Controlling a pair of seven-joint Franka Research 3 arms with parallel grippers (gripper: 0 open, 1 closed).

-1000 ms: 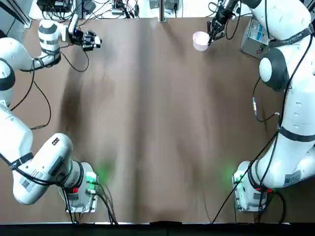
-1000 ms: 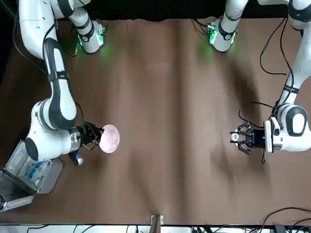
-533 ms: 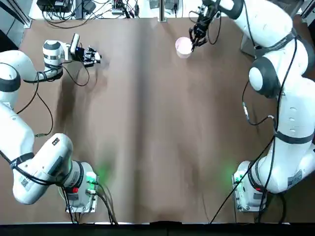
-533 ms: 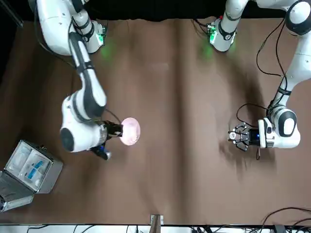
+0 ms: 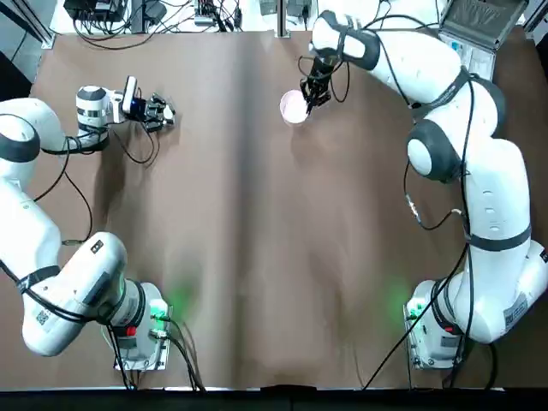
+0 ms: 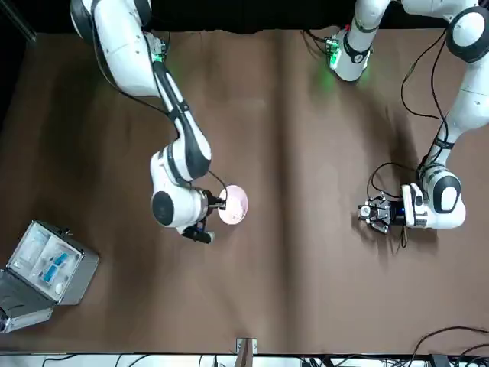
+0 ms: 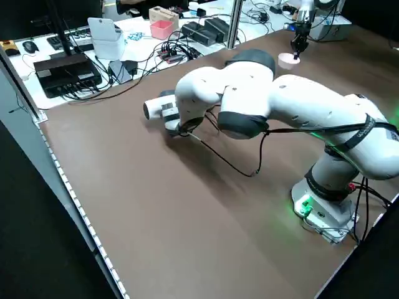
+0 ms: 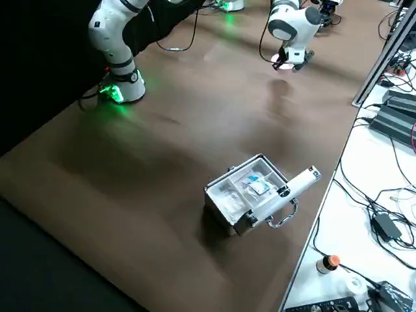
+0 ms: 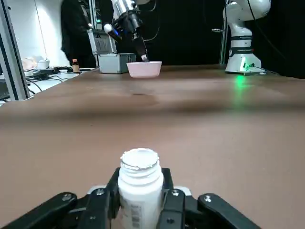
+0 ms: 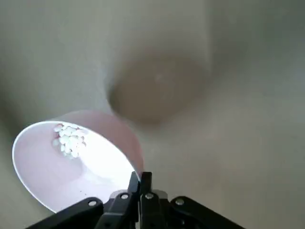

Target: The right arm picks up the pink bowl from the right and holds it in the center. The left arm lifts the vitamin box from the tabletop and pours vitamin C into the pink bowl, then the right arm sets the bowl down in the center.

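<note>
Pink bowl, pinched by the right tool, has moved centreward, nearer pouring. Left tool, at left, clasps the vitamin box.

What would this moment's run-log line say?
right gripper: holding pink bowl, white tablets inside | left gripper: gripping vitamin box

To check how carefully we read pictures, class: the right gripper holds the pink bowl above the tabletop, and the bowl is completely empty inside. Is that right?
Not quite: the pink bowl has small white pellets inside, as the right wrist view shows. The right gripper does hold it above the tabletop.
</note>
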